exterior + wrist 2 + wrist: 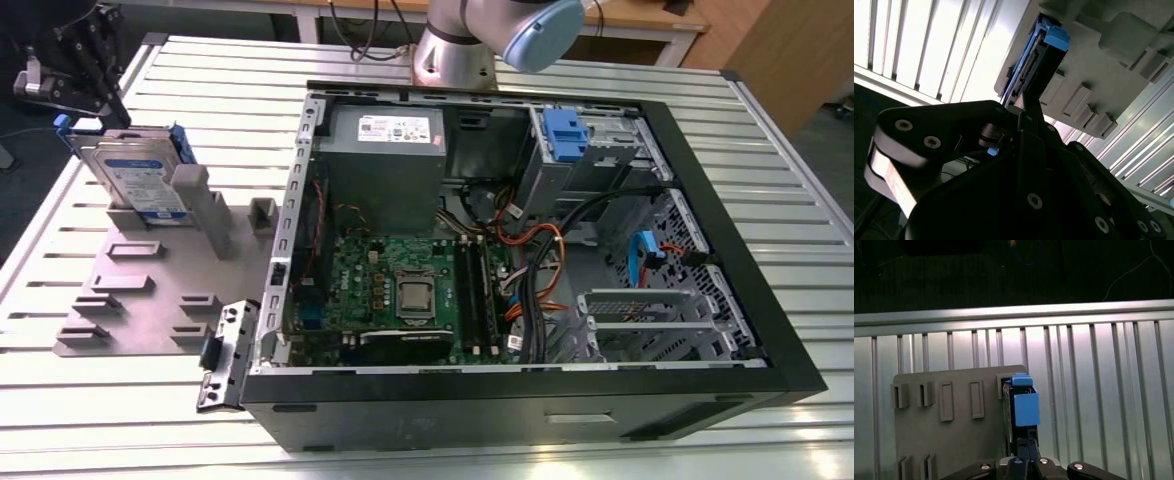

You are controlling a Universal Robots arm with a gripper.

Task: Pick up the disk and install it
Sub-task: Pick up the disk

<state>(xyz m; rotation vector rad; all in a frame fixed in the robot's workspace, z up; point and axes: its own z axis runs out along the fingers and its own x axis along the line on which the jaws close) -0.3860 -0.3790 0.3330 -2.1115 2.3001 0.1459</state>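
Observation:
The disk (134, 175) is a silver drive with a white-and-blue label and a blue frame. It stands on edge in a slot of the grey fixture plate (147, 290), on the exterior view's left. My black gripper (96, 112) reaches down onto the disk's upper corner. In both wrist views the disk (1036, 65) (1024, 405) appears edge-on, straight ahead of the gripper (1029, 107) (1025, 440). The fingers lie close together against its blue-framed end, shut on nothing. The disk rests in the slot.
An open black computer case (534, 390) lies in the middle of the slatted metal table (747, 150). It holds a motherboard, cables and a drive cage with a blue latch (567, 135). The arm's base (461, 50) stands behind the case.

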